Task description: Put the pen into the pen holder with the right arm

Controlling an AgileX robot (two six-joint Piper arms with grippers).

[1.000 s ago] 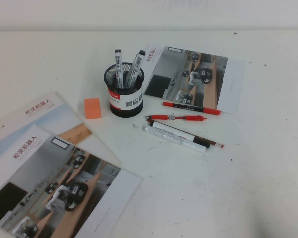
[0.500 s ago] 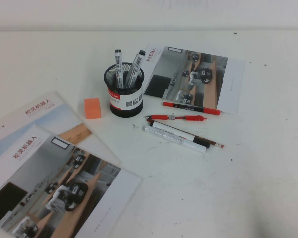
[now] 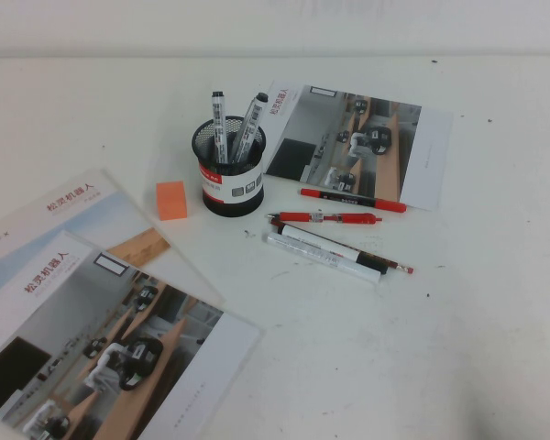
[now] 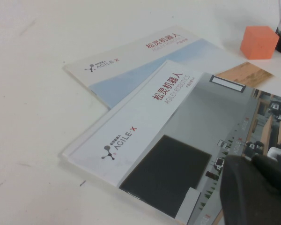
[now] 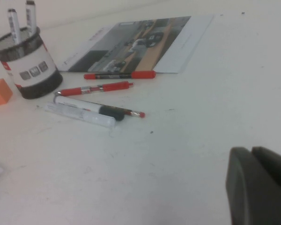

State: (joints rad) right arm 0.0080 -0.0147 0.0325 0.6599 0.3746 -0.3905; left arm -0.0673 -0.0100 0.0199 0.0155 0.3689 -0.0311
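The pen (image 3: 323,256) lies flat on the table (image 3: 458,330) near its middle, a whitish semi-clear barrel just on the robot's side of the white marker (image 3: 333,248) with the black end, the two touching or very nearly so. Its long axis runs from close to the foot of the pen holder (image 3: 231,170) out toward the table's right edge, slanting slightly nearer the robot as it goes. Two red pens (image 3: 324,218) lie just beyond it, roughly parallel. The holder stands upright toward the far middle of the table, already carrying two markers. Neither arm shows in the high view. The right gripper (image 5: 260,185) appears only as a dark mass at the edge of its wrist view, well apart from the pen, which lies ahead of it toward the holder; it is closed. The left gripper (image 4: 257,190) hangs short of the brochures (image 4: 164,136) at the near left corner, likewise closed. The right arm looks the better placed, and must approach across the barrel.
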